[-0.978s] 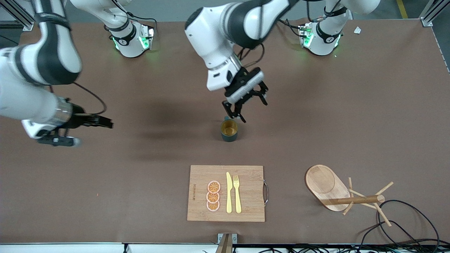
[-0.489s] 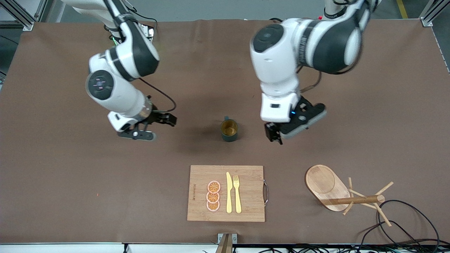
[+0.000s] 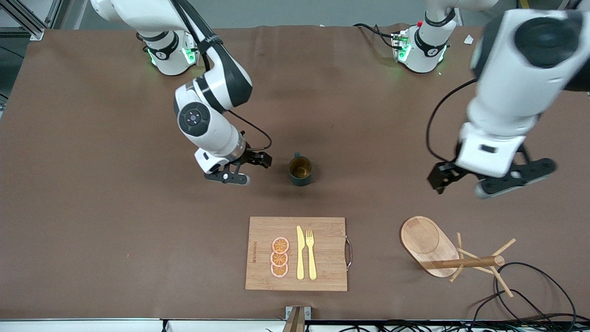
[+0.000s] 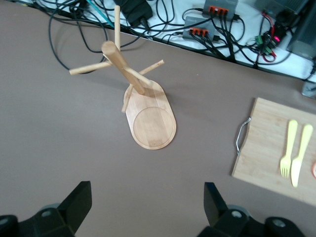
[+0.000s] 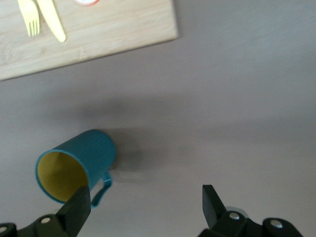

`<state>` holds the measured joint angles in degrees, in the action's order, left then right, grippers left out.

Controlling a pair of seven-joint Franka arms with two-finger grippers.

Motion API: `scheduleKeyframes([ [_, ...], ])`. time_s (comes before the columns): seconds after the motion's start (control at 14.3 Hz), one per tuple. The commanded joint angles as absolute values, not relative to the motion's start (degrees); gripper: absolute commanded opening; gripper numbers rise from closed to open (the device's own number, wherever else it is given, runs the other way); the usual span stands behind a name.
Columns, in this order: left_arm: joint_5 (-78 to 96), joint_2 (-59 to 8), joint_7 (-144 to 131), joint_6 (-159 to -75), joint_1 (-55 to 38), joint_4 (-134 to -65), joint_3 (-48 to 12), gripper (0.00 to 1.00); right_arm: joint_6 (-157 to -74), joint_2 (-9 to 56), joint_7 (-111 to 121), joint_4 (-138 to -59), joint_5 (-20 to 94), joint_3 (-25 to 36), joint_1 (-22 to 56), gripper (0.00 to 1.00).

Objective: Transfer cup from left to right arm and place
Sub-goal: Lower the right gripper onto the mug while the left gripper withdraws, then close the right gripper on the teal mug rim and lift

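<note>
The dark teal cup [image 3: 300, 171] with a mustard-yellow inside stands upright on the brown table, about mid-table, with nothing holding it. My right gripper [image 3: 252, 168] is open and empty, well above the cup's height and to the side of it toward the right arm's end, a short gap away. In the right wrist view the cup [image 5: 74, 165] and its handle lie close by one fingertip [image 5: 79, 207], outside the open right gripper [image 5: 145, 210]. My left gripper [image 3: 441, 177] is open and empty, over bare table toward the left arm's end. It also shows open in the left wrist view [image 4: 145, 205].
A wooden cutting board [image 3: 322, 272] with a yellow knife, a fork and orange slices lies nearer the front camera than the cup. A wooden mug tree [image 3: 461, 263] on an oval base [image 4: 150, 123] lies near the left gripper. Cables [image 3: 530, 295] trail at the table's front edge.
The left arm has swung away from over the cup toward its own end of the table. The right arm has moved in beside the cup. The cup has not moved.
</note>
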<state>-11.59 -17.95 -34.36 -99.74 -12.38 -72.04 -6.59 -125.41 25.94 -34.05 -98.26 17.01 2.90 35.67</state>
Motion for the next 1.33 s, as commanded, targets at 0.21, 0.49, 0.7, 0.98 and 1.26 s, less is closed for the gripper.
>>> scheduleKeyframes([
  [0.21,-3.87,-10.74,-19.72,-93.88,-6.43,-76.71,-6.42,1.00,-126.38,35.24,-37.35,-89.83,18.37,3.87,41.65,1.00],
  [0.49,1.49,-0.55,-8.99,-93.34,-3.87,-88.47,-4.14,1.00,-128.66,36.73,-37.88,-88.77,17.76,3.96,42.62,1.00],
  [0.7,1.41,5.52,-6.24,-90.98,-3.95,-94.56,-3.96,1.00,-129.72,37.97,-40.42,-88.77,13.72,3.96,44.20,1.00],
  [0.98,-0.09,8.52,-5.89,-90.18,-3.78,-97.47,-4.13,1.00,-133.59,38.93,-41.13,-89.38,12.05,3.96,44.91,0.87],
  [1.26,-0.09,8.53,-5.80,-90.18,-3.08,-97.38,-4.04,1.00,-133.59,39.02,-40.09,-89.47,8.88,3.87,44.74,0.38],
])
